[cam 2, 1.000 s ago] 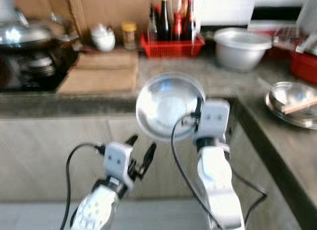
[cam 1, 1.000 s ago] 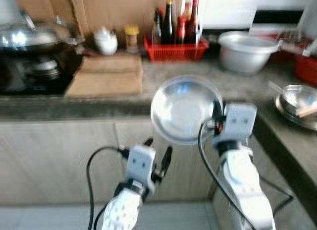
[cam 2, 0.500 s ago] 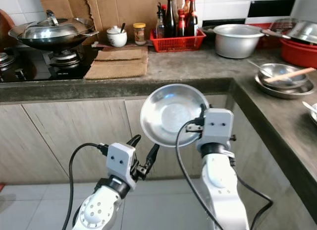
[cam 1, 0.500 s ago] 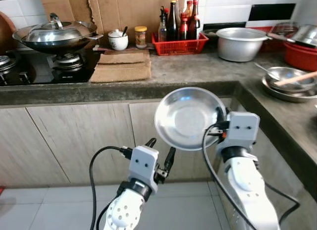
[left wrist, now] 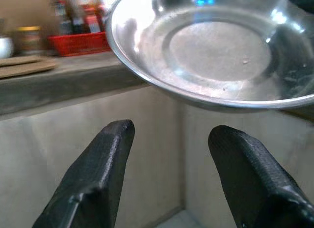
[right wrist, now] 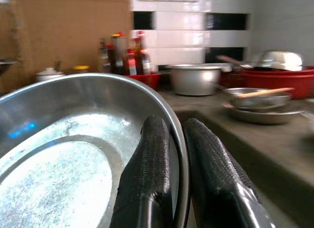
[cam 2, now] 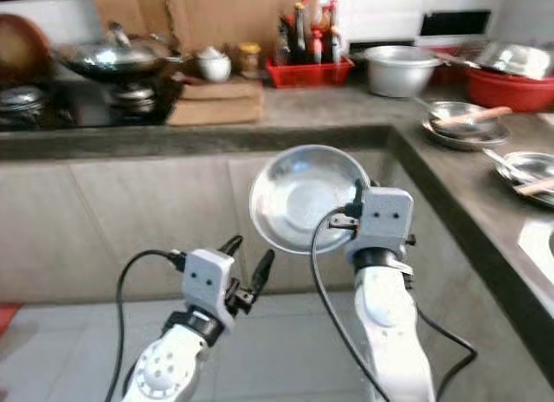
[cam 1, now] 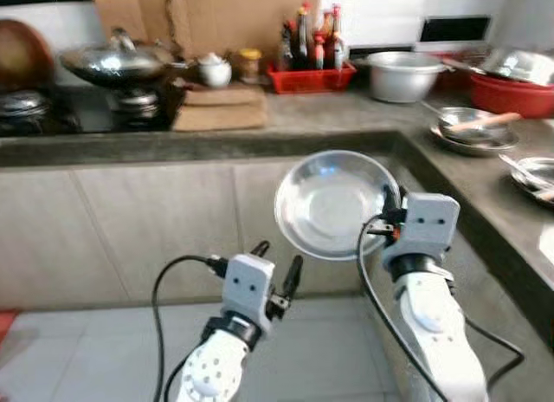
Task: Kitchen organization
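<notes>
A shiny steel plate (cam 1: 333, 203) hangs in the air in front of the counter, tilted with its hollow face toward me. My right gripper (cam 1: 387, 213) is shut on its right rim; in the right wrist view both black fingers (right wrist: 152, 169) clamp the plate's edge (right wrist: 180, 154), one inside and one outside. My left gripper (cam 1: 277, 265) is lower and to the left, open, holding nothing. In the left wrist view its fingers (left wrist: 105, 164) stand apart below the steel plate (left wrist: 216, 56).
An L-shaped stone counter (cam 1: 329, 125) runs ahead and along the right. On it: a lidded wok (cam 1: 117, 64) on a stove, folded cloths (cam 1: 221, 107), a red basket of bottles (cam 1: 312, 73), a metal pot (cam 1: 402, 73), red basins (cam 1: 515, 90), bowls with utensils (cam 1: 472, 129). Tiled floor (cam 1: 104, 350) below.
The camera has pulled back and shifted, so the counter looks farther away and more of its right side shows. The plate stays in the right gripper; the left gripper is still open.
</notes>
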You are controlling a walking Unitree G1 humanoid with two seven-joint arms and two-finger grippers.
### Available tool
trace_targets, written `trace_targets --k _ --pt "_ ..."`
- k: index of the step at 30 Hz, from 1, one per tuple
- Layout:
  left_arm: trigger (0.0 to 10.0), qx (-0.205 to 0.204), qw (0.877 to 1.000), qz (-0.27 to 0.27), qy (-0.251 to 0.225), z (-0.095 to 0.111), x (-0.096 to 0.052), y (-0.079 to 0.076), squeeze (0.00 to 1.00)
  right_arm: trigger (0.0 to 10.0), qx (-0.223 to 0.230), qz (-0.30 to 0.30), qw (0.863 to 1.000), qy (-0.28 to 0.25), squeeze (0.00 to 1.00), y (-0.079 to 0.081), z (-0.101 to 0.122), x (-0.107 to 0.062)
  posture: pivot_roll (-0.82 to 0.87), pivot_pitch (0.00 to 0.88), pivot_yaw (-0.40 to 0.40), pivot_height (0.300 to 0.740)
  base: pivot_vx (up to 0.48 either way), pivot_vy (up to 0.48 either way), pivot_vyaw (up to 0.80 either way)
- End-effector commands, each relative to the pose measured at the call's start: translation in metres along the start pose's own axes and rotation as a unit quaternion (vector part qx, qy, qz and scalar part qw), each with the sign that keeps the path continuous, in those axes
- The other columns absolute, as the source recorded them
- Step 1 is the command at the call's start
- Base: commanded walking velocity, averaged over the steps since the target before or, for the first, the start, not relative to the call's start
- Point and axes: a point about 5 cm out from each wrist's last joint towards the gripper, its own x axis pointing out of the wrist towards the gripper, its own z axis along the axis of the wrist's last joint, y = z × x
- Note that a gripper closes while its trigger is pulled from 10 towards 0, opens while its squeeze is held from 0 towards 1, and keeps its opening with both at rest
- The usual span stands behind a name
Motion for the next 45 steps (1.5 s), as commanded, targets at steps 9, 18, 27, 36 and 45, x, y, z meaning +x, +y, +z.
trace_targets --k 9,18,27,36,45 --pt "10.0 0.001 1.0 -0.007 -0.002 0.002 0.001 -0.002 0.0 0.0 0.004 -0.014 1.0 -0.011 0.0 -0.005 0.005 0.002 0.07 0.0 -0.029 0.74 0.0 0.323 -0.8" --pt "10.0 0.001 1.0 -0.008 -0.003 0.002 0.002 -0.002 0.0 0.0 0.003 -0.017 1.0 -0.01 0.0 -0.006 0.005 0.002 0.07 0.0 -0.026 0.74 0.0 0.307 -0.8" --pt "10.0 0.012 1.0 -0.017 -0.006 0.003 0.003 -0.003 0.0 0.0 0.001 -0.027 1.0 -0.012 0.0 -0.008 0.006 0.003 0.07 0.0 -0.024 0.74 0.032 -0.072 -0.79" --pt "10.0 0.002 1.0 -0.015 0.008 0.0 0.002 -0.003 0.0 0.0 -0.012 -0.051 0.999 -0.014 0.0 -0.016 0.006 0.006 0.07 0.0 -0.025 0.74 0.136 -0.121 -0.78" --pt "10.0 0.005 1.0 -0.018 -0.001 0.003 0.003 -0.003 0.0 0.0 -0.015 -0.054 0.998 -0.018 0.0 -0.019 0.008 0.01 0.07 0.0 -0.027 0.74 0.089 0.0 -0.78"
